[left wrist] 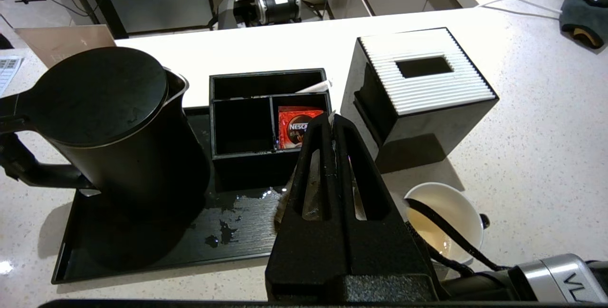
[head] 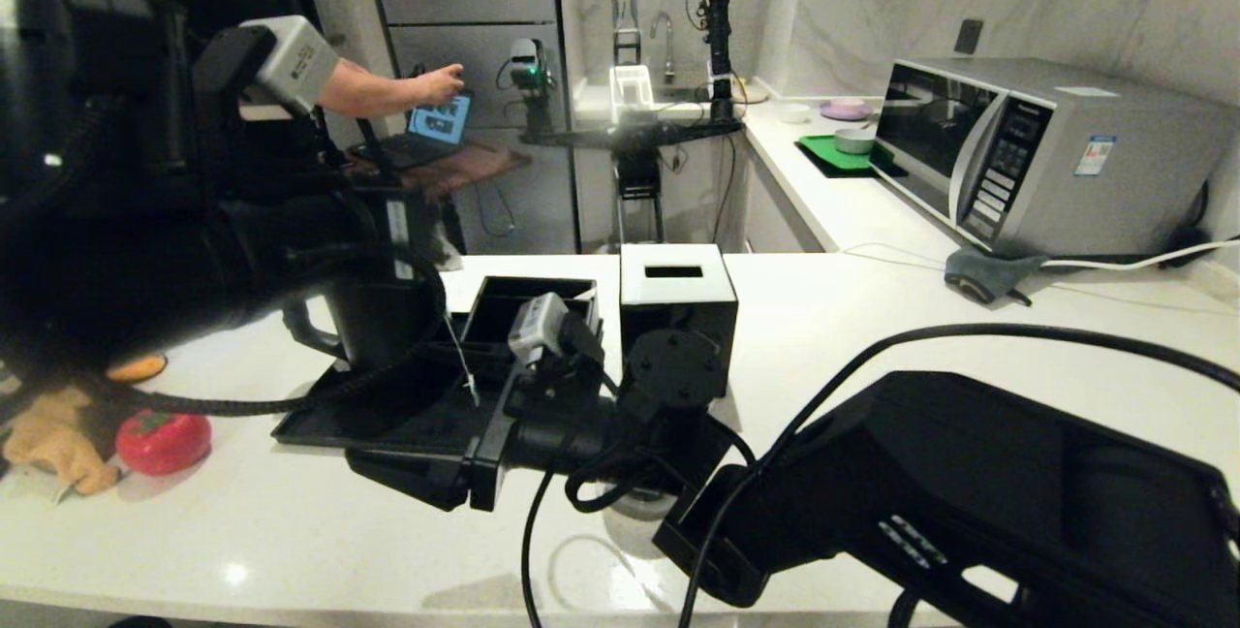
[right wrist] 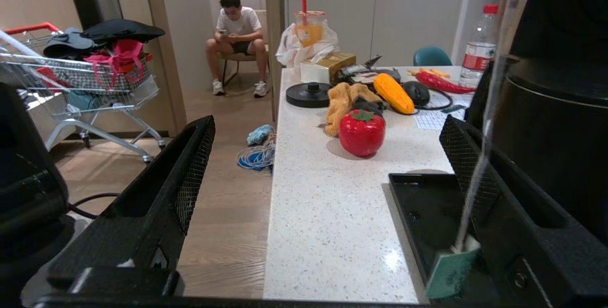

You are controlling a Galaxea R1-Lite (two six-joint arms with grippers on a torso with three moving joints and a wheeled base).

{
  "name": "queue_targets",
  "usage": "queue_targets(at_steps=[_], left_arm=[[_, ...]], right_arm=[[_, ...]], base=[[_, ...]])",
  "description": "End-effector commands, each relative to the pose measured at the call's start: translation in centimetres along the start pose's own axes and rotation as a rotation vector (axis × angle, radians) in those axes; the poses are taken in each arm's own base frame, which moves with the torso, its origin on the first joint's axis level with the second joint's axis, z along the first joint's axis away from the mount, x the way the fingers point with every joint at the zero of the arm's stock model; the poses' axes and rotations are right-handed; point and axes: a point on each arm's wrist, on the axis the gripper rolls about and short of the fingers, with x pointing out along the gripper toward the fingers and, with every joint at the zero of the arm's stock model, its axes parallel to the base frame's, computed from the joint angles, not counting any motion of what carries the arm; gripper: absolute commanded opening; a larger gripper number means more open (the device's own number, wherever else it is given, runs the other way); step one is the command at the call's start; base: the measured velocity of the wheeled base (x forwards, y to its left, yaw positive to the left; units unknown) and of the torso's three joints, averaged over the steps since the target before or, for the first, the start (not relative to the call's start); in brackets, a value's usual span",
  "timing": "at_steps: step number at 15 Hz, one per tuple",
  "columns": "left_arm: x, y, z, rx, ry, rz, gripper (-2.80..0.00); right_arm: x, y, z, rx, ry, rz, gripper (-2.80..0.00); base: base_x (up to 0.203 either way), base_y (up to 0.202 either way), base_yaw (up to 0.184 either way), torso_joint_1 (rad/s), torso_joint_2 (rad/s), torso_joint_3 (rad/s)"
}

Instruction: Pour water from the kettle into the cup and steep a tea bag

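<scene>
My left gripper (left wrist: 331, 119) is shut on the tea bag (left wrist: 311, 189), whose greyish pouch shows through the finger slots. It hangs over the front edge of the black tray (left wrist: 142, 260), to the left of the cup (left wrist: 446, 217). The cup stands on the counter and holds a little pale yellowish water. The bag's string (right wrist: 479, 156) drops past my right gripper (right wrist: 327, 125) and ends in a teal tag (right wrist: 449, 272). That gripper is open at the tray's front, pointing left, with nothing between its fingers. The kettle (left wrist: 114, 127) stands upright on the tray's left, lid closed.
Spilt water (left wrist: 223, 232) lies on the tray. Behind it are a black organiser with a red packet (left wrist: 295, 127) and a black cube box with a white slotted top (left wrist: 422, 89). A red tomato (head: 163, 441) and a cloth lie at left, a microwave (head: 1046, 153) at back right.
</scene>
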Motion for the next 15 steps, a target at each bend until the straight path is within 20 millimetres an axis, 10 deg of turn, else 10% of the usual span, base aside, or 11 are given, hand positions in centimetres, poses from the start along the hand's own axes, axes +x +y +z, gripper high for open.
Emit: queue_targets(at_steps=[1,15], left_arm=[[0.0,0.0,0.0,-0.001,-0.001,-0.001,-2.8],[-0.6,-1.7,-0.6,0.023,0.016,-0.081,-2.8]], right_arm=[[0.1,0.1,0.5,-0.005,-0.009,0.005,0.0],[-0.1,0.2,0.6,0.0,-0.001,0.012,0.0]], base=[[0.0,0.0,0.0,0.0,0.0,0.0],[0.0,0.0,0.0,0.0,0.0,0.0]])
